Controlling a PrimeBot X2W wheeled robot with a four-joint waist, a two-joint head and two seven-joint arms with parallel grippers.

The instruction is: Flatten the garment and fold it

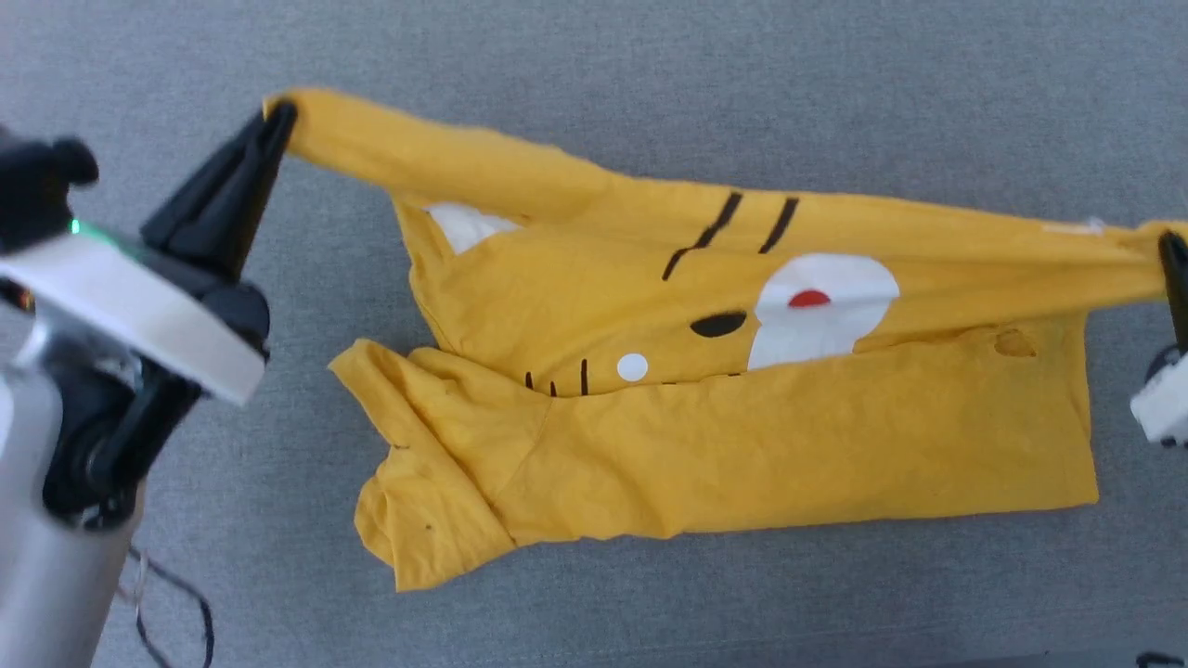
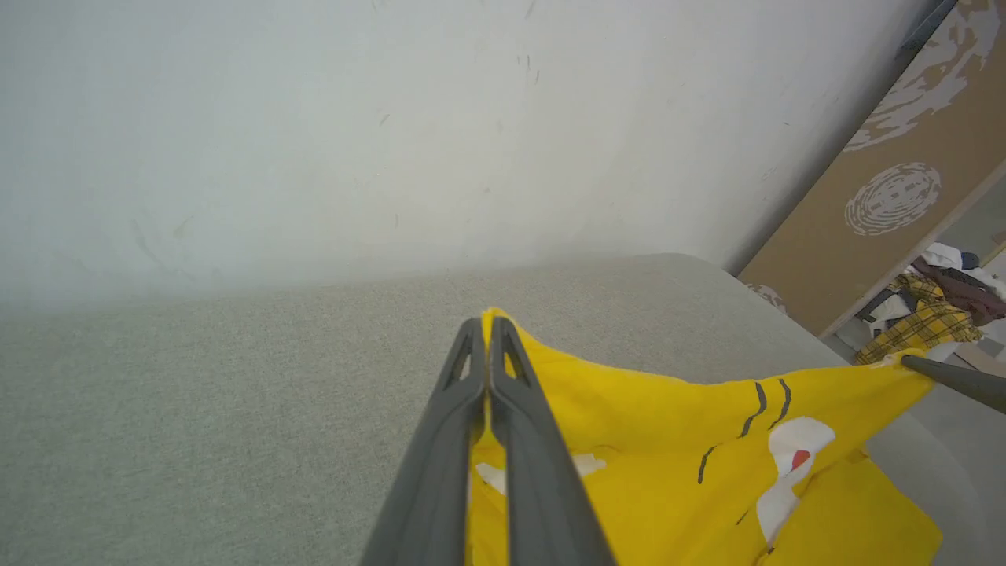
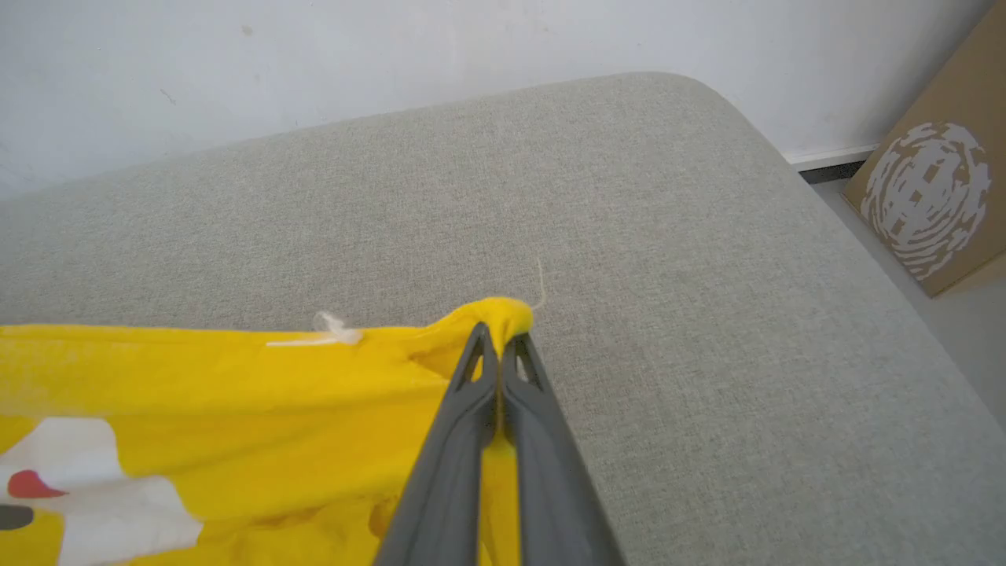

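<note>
I have the shirt (image 1: 742, 417) spread sideways across the grey cushion (image 1: 650, 74), with its far edge pulled into a taut line between my two arms. My left gripper (image 1: 278, 116) is clamped on the yellow corner at the left end of that edge. In the left wrist view the two fingers are pressed together with cloth poking out past the tips. My right gripper (image 1: 1171, 255) is clamped on the opposite end. Its wrist view shows a small bunch of yellow fabric squeezed between the closed fingers, with a white tag (image 3: 334, 326) just beside it on the hem.

The near part of the shirt rests on the cushion. A plain yellow flap lies folded up over the lower part of the printed face, so I see only some of the white patch, the red dot, a black oval and a few black stripes. A sleeve sits crumpled at the near left corner.

Past the cushion stands a white wall (image 2: 314, 118), and a brown board (image 2: 904, 196) leans against it. A heap of clothes (image 2: 935, 314) lies beyond the board.
</note>
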